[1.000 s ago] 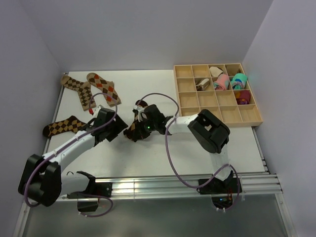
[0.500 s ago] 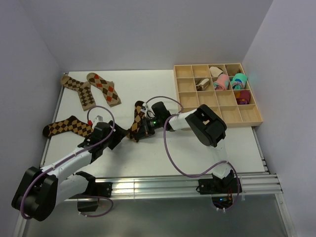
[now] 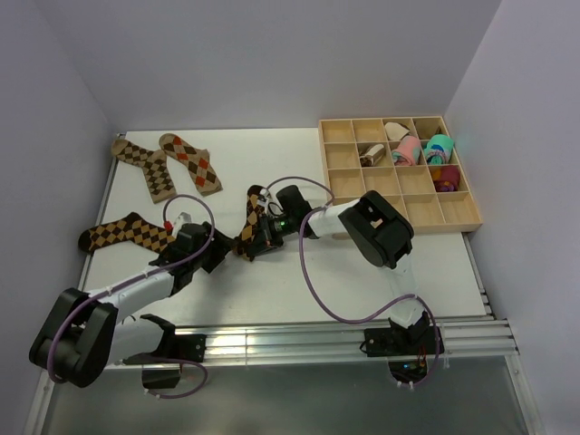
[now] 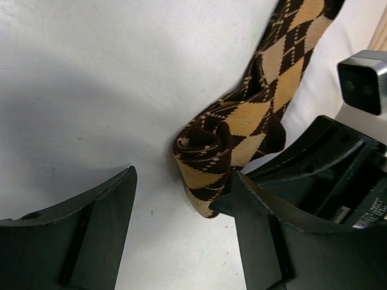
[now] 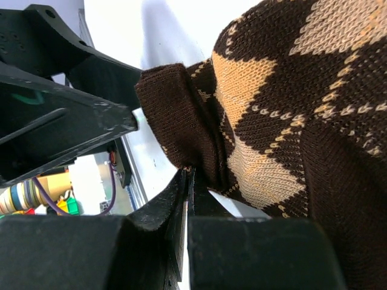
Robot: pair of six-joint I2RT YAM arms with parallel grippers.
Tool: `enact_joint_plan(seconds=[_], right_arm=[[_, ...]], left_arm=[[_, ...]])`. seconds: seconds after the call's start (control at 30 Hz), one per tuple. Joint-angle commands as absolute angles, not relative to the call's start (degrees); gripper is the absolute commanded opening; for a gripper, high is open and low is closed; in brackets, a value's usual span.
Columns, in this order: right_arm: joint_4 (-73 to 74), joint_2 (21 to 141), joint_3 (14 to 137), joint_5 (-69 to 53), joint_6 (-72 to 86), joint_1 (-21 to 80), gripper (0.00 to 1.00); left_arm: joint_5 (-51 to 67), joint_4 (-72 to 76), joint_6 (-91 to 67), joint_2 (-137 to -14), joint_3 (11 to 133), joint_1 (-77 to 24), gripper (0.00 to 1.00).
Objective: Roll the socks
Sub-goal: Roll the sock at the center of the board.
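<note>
Half-rolled argyle sock (image 4: 242, 121), middle of worktop (image 4: 91, 72)
Left gripper (image 4: 182, 181) released, straddling the roll; right gripper (image 5: 188, 181) clenched at its edge.

You are looking at a white table (image 3: 263, 294), with pale lavender walls (image 3: 290, 63) standing behind it, left of it and right of it; aluminium rails (image 3: 299, 341) are running along its near edge, and soft light is falling evenly

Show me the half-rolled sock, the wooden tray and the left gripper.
half-rolled sock (image 4: 205, 145), left wrist view, on its rolled end.
wooden tray (image 3: 340, 156), top external view, a bare left compartment.
left gripper (image 4: 182, 176), left wrist view, midway between its fingertips.
</note>
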State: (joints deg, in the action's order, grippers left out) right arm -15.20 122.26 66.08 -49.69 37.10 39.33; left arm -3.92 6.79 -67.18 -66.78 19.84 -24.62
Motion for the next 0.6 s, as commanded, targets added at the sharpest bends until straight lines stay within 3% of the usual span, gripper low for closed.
enact_joint_plan(seconds=[0.0, 0.57], right_arm=[[-11.3, 123.6, 67.5, -47.7, 35.0, 39.2, 0.00], [-11.6, 123.7, 68.1, -47.7, 36.1, 39.2, 0.00]], left_arm=[[-4.8, 9.6, -68.1, -67.9, 20.8, -24.9, 0.68], [-5.9, 7.5, -69.3, -75.5, 22.7, -25.1, 0.53]])
